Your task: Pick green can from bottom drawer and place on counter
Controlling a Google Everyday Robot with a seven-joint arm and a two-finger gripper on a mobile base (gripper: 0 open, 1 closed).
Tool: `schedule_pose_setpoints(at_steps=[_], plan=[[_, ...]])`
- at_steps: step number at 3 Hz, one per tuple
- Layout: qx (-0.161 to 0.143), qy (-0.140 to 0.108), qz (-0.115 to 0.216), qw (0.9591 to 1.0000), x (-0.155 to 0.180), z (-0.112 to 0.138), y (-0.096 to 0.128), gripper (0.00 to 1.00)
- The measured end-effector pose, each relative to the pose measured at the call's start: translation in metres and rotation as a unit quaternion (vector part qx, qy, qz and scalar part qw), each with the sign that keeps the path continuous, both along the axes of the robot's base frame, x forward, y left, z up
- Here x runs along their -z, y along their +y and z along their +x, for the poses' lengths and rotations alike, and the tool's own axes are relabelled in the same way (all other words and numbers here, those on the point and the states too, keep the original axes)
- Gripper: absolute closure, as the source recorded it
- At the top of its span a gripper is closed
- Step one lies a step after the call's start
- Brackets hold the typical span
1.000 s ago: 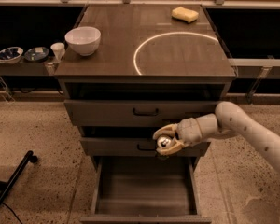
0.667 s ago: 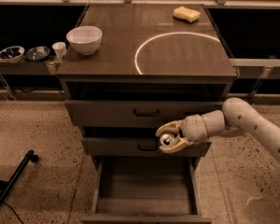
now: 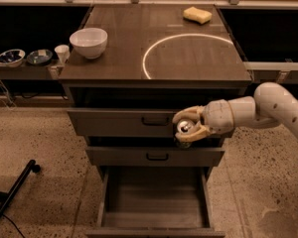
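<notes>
The counter (image 3: 119, 53) fills the top middle of the frame. The bottom drawer (image 3: 154, 202) is open at the bottom middle. Right of the middle, in front of the upper drawers (image 3: 119, 123), the gripper (image 3: 182, 127) hugs the green can (image 3: 186, 128) tight.

The gripper (image 3: 185, 127) is just beside the middle of the view, toward 4 o'clock. Its two fingers (image 3: 189, 114) are pale cream, a little yellower than the rest, thick and softly curved, with rounded ends. Behind them is a short white wrist part shaped like a barrel, with a thin dark seam around it. The arm (image 3: 270, 103) is smooth glossy white, made of round, tube-like segments, and it enters from the edge at 3 o'clock.
</notes>
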State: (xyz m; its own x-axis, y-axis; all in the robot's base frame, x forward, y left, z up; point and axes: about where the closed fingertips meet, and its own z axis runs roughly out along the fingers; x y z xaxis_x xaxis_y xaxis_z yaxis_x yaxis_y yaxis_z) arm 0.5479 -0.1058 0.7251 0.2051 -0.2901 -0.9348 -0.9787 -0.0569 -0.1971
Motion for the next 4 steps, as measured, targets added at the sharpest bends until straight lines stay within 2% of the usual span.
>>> schedule_pose_setpoints(at_steps=[1,2,3,4], plan=[[0.014,-0.027,-0.013,0.9995,-0.078,0.002,0.004,1.00],[0.023,-0.039,-0.028,0.9986,-0.148,0.008,0.007,1.00],[0.032,-0.040,-0.037,0.9980,-0.194,0.016,0.007,1.00],[0.074,-0.009,-0.023,0.9970,-0.217,0.060,0.002,1.00]])
